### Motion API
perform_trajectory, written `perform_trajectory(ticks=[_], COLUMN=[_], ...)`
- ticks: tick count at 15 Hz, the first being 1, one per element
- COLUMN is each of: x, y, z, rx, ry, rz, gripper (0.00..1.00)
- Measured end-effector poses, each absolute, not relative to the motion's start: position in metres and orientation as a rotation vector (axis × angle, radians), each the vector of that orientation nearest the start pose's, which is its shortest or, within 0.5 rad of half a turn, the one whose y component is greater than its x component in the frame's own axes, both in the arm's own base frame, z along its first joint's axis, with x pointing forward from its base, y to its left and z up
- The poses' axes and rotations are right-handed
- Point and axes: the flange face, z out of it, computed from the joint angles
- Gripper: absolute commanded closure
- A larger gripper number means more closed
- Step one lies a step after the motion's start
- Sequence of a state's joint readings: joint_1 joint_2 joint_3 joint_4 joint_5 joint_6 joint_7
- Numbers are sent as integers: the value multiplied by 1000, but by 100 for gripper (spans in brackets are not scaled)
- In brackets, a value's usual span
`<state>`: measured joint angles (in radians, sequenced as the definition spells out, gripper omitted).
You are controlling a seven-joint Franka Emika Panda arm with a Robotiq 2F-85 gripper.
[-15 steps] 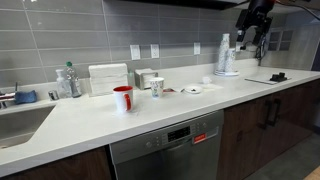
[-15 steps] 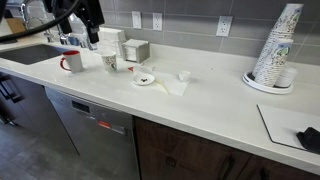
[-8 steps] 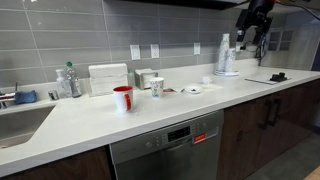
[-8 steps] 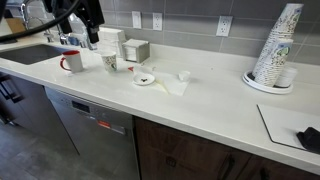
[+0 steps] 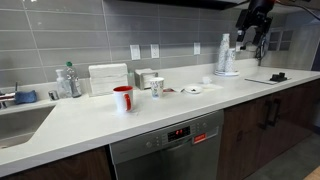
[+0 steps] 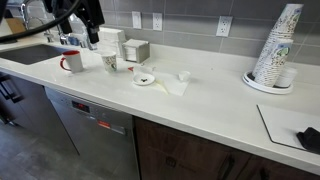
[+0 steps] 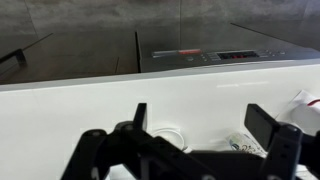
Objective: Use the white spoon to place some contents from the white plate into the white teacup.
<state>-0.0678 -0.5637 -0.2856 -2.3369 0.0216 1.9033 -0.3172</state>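
Observation:
The white plate with dark reddish bits lies on the white counter, also seen in an exterior view. The small white teacup stands just beside it, apart from it. I cannot make out the white spoon. My gripper is open and empty, high above the counter in both exterior views. In the wrist view a white round rim and a cup with printed marks show between the fingers, far below.
A red mug and a white cup with greenish marks stand beside the plate. A white napkin lies near the teacup. A stack of paper cups stands farther along. A sink is at the counter's end.

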Motion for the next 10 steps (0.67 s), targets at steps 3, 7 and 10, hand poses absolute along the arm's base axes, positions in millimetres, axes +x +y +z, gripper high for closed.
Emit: perform_trajectory(ticks=[3, 7, 10], x=[370, 376, 388], y=[-151, -159, -171], z=[544, 547, 549], rx=[-3004, -3005, -2992], ry=[3, -270, -508], rz=[-241, -264, -271], gripper=[0, 0, 0])
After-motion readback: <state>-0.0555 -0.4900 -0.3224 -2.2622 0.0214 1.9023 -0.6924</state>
